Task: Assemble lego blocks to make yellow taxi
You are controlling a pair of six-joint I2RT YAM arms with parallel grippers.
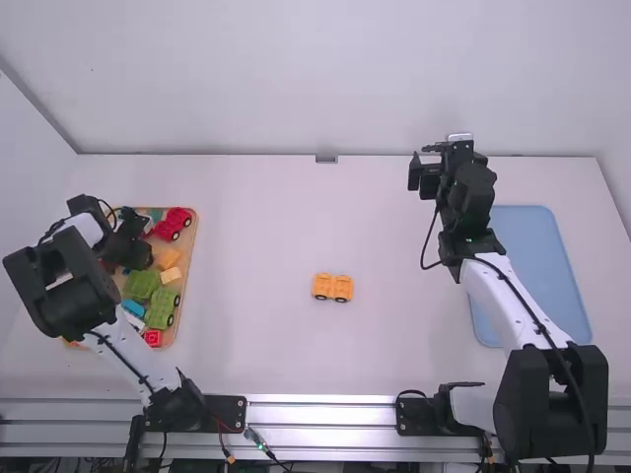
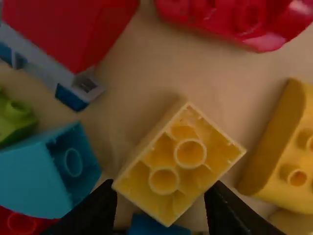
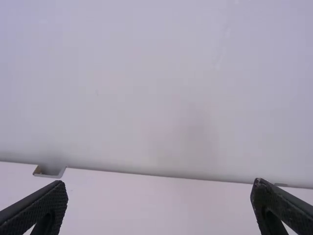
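Left wrist view, upturned yellow block point(image 2: 195, 175), two tubes point(image 2: 190, 152), left gripper point(image 1: 134, 250) seemingly half open

High view down on table point(image 1: 256, 217), left wrist close above shared block tray point(image 2: 129, 78), right wrist facing wall point(image 3: 156, 98)

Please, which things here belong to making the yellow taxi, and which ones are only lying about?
Belong, judging by colour:
- orange wheeled base
- upturned yellow block
- rounded yellow block, probably

Lying about, apparently:
- red car
- green blocks
- light-blue block
- blue tray
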